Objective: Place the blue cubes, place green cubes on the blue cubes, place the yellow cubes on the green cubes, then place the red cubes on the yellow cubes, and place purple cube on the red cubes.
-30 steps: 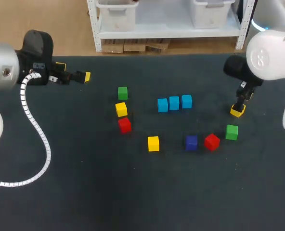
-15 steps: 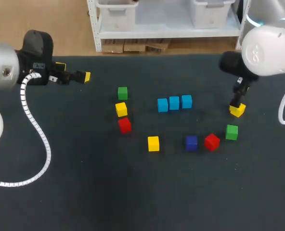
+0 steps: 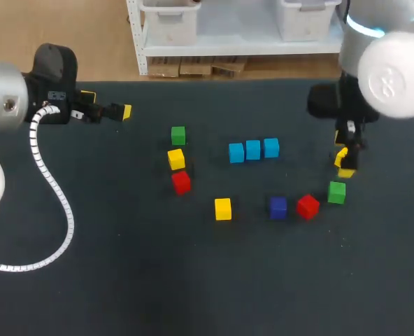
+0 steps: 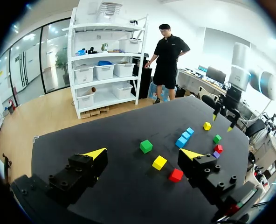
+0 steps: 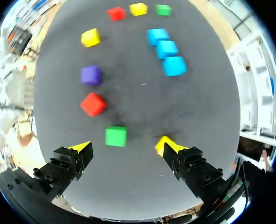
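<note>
Three light blue cubes [image 3: 253, 150] lie in a row mid-table. To their left stand a green cube [image 3: 178, 135], a yellow cube [image 3: 176, 159] and a red cube [image 3: 181, 182]. Nearer the front are a yellow cube [image 3: 223, 208], a purple cube [image 3: 277, 207], a red cube [image 3: 308, 206] and a green cube [image 3: 336, 192]. My right gripper [image 3: 343, 162] hangs open above a third yellow cube [image 4: 206, 125], holding nothing. In the right wrist view the green cube [image 5: 115, 136] lies just ahead of the right gripper [image 5: 124, 145]. My left gripper [image 3: 108, 103] is open and empty at the far left.
The dark table [image 3: 123, 266] has bare room along its whole front and on the left side. All the cubes stand apart, single and unstacked, in the middle and right.
My right arm has drawn up and back and its wrist has turned, so the gripper now hangs higher over the yellow cube. The left arm and the cubes have not moved.
</note>
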